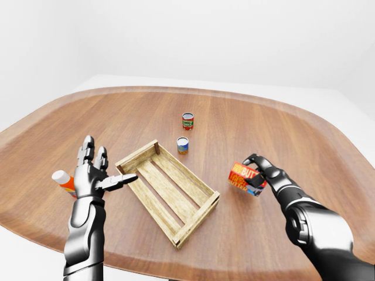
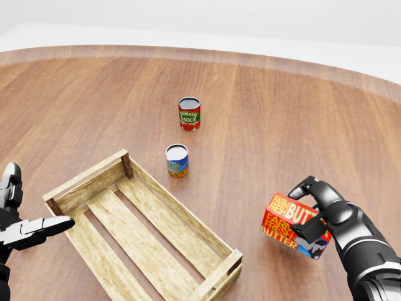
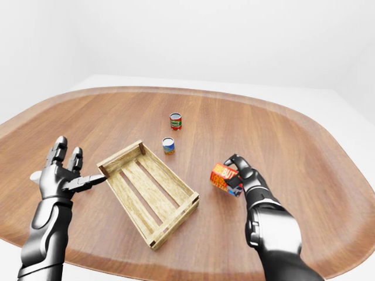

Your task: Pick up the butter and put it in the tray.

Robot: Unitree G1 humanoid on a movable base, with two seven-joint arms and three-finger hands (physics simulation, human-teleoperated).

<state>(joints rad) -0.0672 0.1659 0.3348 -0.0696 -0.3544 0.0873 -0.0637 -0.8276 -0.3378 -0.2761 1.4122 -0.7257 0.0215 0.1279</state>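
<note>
Bare surface [image 2: 263,125] lies between the right hand [image 2: 313,210] and the tray [image 2: 216,241]; two cans [image 2: 177,160] stand apparently well clear above.

Right hand [image 2: 322,213] fingers clenched, forearm angled up; left hand [image 1: 94,172] raised, splayed.

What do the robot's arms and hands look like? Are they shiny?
Yes, they are shiny. Both arms are smooth silver-grey metal with rounded shells and darker, almost black joints. The left robot hand has three thick, segmented silver fingers with dark knuckles. The right robot hand looks darker, mostly black with grey highlights. No cables, sleeves or markings show.
</note>
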